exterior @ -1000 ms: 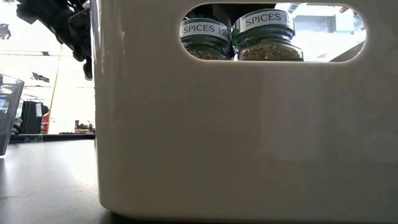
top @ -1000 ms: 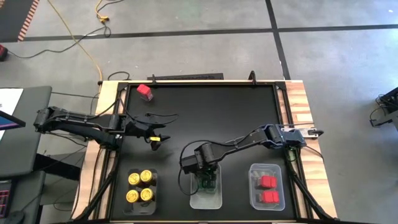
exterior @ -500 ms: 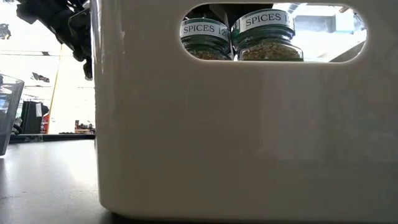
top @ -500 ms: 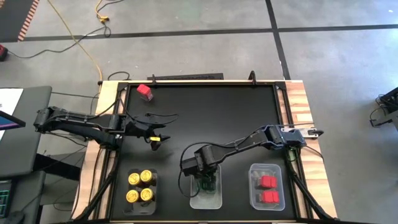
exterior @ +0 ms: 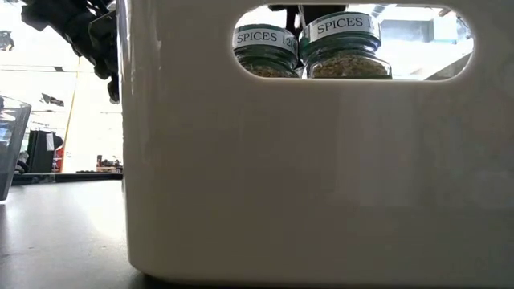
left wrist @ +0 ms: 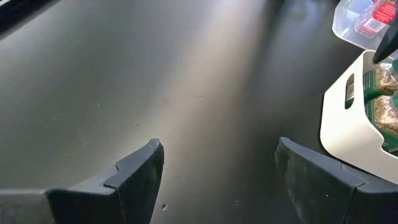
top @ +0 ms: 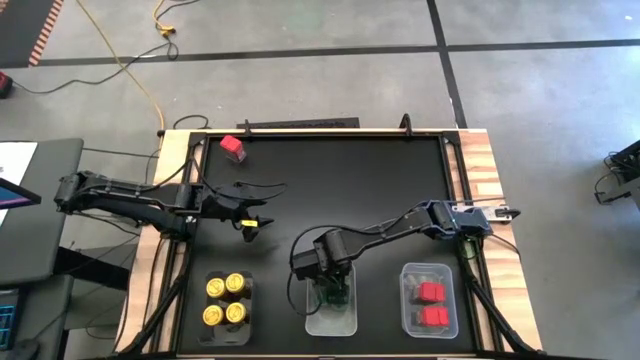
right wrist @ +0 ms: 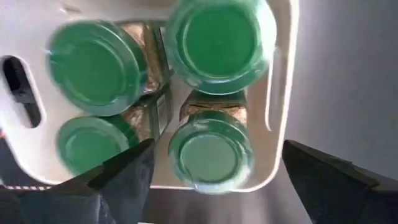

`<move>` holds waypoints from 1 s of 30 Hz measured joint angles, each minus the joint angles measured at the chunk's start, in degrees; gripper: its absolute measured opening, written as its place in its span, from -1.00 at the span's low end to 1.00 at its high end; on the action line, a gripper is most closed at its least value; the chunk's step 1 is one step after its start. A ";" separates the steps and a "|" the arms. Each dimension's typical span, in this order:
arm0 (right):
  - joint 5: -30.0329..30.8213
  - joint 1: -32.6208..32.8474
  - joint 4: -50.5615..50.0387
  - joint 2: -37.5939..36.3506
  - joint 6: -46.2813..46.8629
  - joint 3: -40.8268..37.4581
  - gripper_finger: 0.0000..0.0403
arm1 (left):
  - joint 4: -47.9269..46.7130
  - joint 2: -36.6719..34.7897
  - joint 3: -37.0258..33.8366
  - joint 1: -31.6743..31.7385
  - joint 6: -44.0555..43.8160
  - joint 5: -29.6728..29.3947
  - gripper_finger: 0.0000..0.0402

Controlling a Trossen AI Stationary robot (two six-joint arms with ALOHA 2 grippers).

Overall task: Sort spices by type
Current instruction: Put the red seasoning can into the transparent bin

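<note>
Directly beneath the right tool [top: 335, 285], jaws wide and empty, four green-lidded jars [right wrist: 211, 152] fill part of their tray [top: 331, 318], while the lone red-lidded jar [top: 232, 147] lies nearer the part-open, empty left tool [top: 262, 213].

The right pincer [top: 335, 290] hangs with its fingers spread just above the middle tray [top: 331, 320], where four green-lidded jars [right wrist: 211, 155] fill only part of the space below it. To either side of it stand the tray of yellow-lidded jars [top: 226, 300] and the tray of red-lidded jars [top: 430, 302]. Ahead of the left pincer [top: 262, 215], also spread, the black tabletop [top: 340, 180] lies bare, with one red-lidded jar [top: 232, 148] well apart near the far edge.
</note>
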 joint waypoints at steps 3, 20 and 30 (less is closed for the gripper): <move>0.05 -0.44 0.21 -1.85 -0.73 0.45 0.87 | 0.00 0.00 0.00 0.00 -0.05 0.00 0.48; 23.01 0.61 0.91 -24.09 7.17 -12.81 0.88 | -1.53 0.00 0.02 -0.01 -2.35 0.00 0.48; 24.54 2.45 32.77 -51.75 18.41 -56.83 0.88 | -1.46 0.00 0.02 0.01 -2.48 0.00 0.48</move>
